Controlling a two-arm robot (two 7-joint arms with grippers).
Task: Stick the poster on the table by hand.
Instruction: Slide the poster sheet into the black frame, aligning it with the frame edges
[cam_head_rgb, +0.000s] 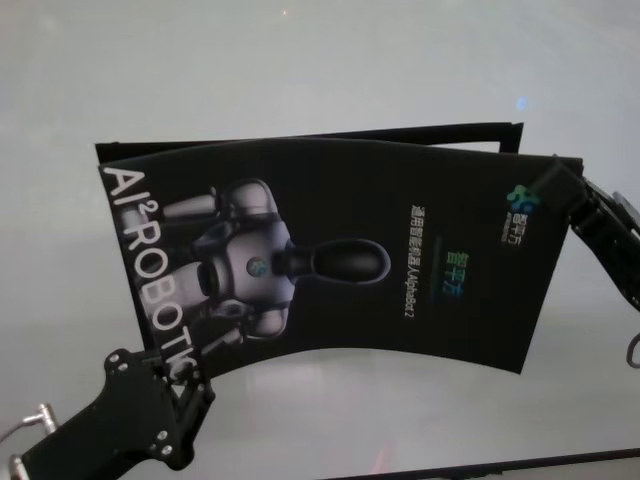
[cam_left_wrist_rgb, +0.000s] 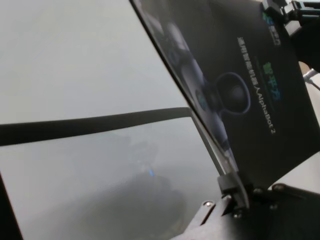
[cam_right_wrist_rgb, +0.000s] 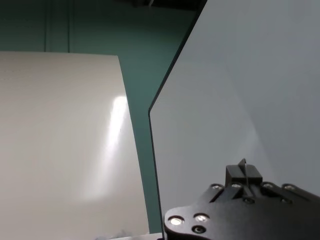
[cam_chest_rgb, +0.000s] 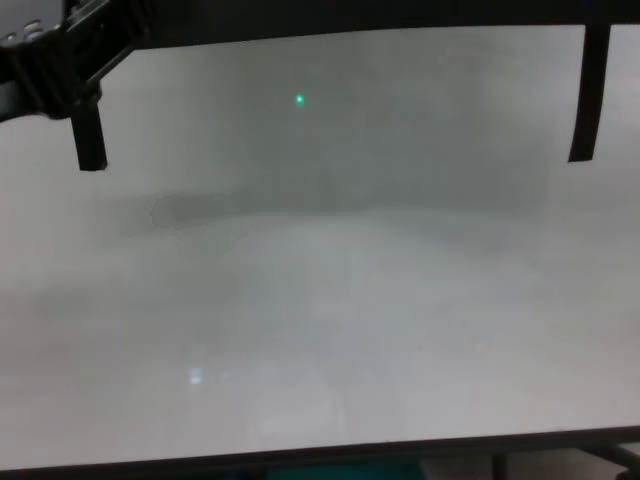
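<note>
Only the head view shows the whole poster (cam_head_rgb: 330, 260), mid-frame; left gripper (cam_head_rgb: 185, 375) and right gripper (cam_head_rgb: 553, 185) each pinch one of its corners.

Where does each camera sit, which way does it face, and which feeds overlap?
Head view: on the head, looking down at the poster over the table; left end effector at its near-left corner, right end effector at its right edge.
Left wrist view: looks along the poster's printed face; own end effector clamps a corner.
Right wrist view: faces the poster's plain back; own end effector shows.
Chest view: low, facing the table; left arm top left.
Shared: head and left wrist both show the right end effector.
</note>
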